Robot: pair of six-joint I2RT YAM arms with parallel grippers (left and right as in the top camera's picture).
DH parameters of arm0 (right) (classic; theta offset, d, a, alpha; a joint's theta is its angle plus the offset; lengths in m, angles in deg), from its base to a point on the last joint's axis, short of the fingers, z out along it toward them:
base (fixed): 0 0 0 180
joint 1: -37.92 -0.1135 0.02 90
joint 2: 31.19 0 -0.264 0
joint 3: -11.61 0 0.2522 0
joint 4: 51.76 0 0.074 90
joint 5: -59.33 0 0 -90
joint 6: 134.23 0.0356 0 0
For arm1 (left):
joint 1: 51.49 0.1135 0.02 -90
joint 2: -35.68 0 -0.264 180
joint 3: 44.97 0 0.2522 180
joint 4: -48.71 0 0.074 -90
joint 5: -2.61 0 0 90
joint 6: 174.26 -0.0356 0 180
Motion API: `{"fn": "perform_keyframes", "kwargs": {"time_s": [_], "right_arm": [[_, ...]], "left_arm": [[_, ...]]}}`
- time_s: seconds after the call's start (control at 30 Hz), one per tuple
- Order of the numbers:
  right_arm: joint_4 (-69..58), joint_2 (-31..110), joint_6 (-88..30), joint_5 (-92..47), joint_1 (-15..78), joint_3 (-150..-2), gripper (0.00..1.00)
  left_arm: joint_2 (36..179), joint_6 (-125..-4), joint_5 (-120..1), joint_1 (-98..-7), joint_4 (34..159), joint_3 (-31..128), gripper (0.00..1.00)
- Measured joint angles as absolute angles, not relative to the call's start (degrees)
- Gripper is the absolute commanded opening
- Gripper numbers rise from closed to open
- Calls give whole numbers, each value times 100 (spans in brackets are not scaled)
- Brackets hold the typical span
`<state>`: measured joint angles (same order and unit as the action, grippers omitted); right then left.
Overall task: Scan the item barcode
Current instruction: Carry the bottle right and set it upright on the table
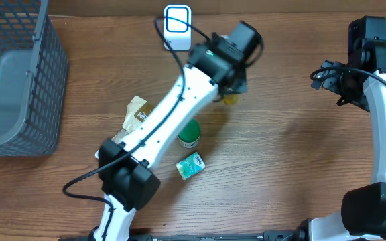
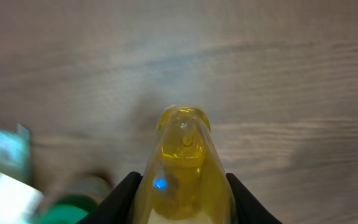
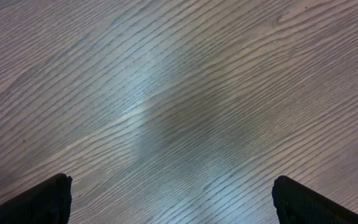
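Small teal carton, near centre. Green round container, just beyond. Tan pouch, further left, partly under the arm. Left gripper: jaws clamped on translucent yellow plastic bottle, held over wooden table. Right gripper: jaws spread wide, holding nothing. Grey mesh basket, far left. White blue-lit scanner, far centre, beyond the bottle.
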<state>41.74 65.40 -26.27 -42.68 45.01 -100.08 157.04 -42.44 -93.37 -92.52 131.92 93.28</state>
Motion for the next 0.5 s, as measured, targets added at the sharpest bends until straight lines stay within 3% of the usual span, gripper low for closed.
{"fn": "perform_keyframes", "kwargs": {"time_s": [0.5], "right_arm": [[4174, 6540, -2623, -4270, 4501, -10008, 100]], "left_arm": [[16348, -3018, -9206, -10168, 12851, 9247, 17]]}}
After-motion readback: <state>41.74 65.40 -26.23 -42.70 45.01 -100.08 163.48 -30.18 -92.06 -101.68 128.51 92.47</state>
